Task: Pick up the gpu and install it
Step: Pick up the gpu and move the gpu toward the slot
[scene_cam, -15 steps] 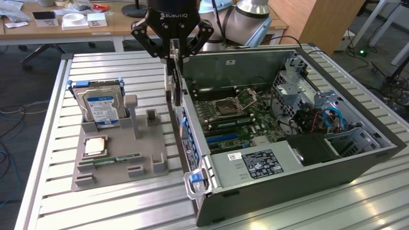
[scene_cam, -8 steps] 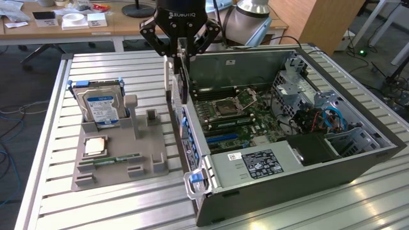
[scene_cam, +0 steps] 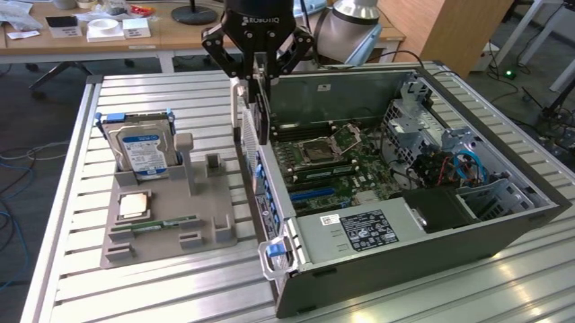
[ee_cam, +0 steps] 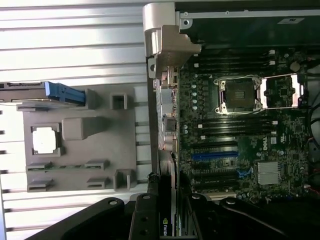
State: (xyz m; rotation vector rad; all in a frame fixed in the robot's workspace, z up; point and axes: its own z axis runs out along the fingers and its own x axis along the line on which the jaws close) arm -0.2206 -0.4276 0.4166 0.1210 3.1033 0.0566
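Observation:
My gripper (scene_cam: 258, 67) is shut on the gpu (scene_cam: 262, 114), a thin dark card that hangs edge-on below the fingers. The card is over the rear wall of the open computer case (scene_cam: 467, 222), at the edge of the motherboard (scene_cam: 332, 161). In the wrist view the gpu (ee_cam: 166, 222) shows a small logo between the black fingers (ee_cam: 142, 220), with its lower end above the case's rear edge. The blue expansion slot (ee_cam: 215, 155) lies beside it on the board, also seen as the blue slot (scene_cam: 314, 195) in the exterior view.
A grey parts holder (scene_cam: 166, 215) stands at the exterior view's left of the case, carrying a silver hard drive (scene_cam: 144, 151), a processor (scene_cam: 134, 204) and a green memory stick (scene_cam: 166, 223). The case holds a power supply (scene_cam: 359, 229) and drive cages (scene_cam: 449, 161).

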